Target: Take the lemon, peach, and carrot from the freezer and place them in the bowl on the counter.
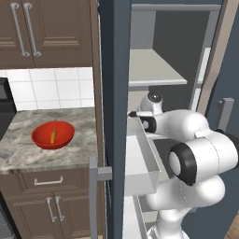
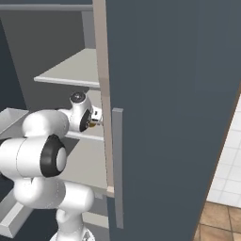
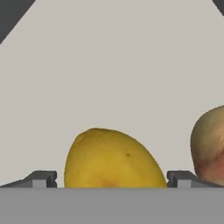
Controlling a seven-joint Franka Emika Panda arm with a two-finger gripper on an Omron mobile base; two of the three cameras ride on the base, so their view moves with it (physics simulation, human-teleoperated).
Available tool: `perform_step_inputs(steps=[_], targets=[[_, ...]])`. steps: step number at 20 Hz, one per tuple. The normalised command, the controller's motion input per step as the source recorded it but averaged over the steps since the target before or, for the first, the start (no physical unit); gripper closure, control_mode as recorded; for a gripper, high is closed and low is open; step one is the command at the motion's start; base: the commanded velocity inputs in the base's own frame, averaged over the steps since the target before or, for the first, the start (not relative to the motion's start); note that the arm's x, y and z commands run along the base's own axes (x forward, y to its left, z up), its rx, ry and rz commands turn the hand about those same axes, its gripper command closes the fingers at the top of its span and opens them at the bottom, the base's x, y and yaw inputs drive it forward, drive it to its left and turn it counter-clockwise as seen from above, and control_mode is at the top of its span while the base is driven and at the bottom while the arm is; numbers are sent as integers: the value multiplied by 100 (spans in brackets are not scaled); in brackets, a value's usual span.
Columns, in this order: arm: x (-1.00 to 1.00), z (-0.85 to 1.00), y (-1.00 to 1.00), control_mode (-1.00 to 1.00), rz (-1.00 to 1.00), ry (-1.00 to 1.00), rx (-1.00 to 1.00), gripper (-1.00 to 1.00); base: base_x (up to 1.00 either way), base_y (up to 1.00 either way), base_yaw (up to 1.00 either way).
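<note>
Hand view first: the lemon (image 3: 111,159) sits low in the centre of the frame, yellow and plump, resting on a pale grey freezer shelf (image 3: 113,65) that runs up to the top of the picture. The gripper (image 3: 111,179) has its jaws spread wide apart, one dark fingertip (image 3: 41,179) at the lower left of the lemon and the other at its lower right, so the fruit lies between them with nothing clamped. At the right edge of the frame sits the peach (image 3: 211,146), pale with a red blush at its base, near the lemon but apart from it.

Over to the left base view: the arm (image 1: 196,154) bends from the lower right into the open freezer (image 1: 114,93), whose dark blue-grey wall stands down the middle of the frame. A white bin (image 1: 142,163) is fixed to the inside of the open freezer door. At the left, the red bowl (image 1: 65,135) rests on the marbled counter (image 1: 28,149), and the carrot (image 1: 53,136) lies inside it, orange against the red.

Right base view: the freezer door (image 2: 174,108) stands across the right of the frame, its long handle (image 2: 117,169) running down it, with the arm reaching in behind at the left.
</note>
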Motion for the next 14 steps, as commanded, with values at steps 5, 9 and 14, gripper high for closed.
perform_step_inputs(steps=[5, 9, 14], targets=[[25, -16, 1, -100, 0, 0, 0, -100, 0, 0, 0], [16, -18, 1, -100, 0, 0, 0, 100, 0, 0, 0], [-1, -25, 0, -100, 0, 0, 0, 100, 0, 0, 0]])
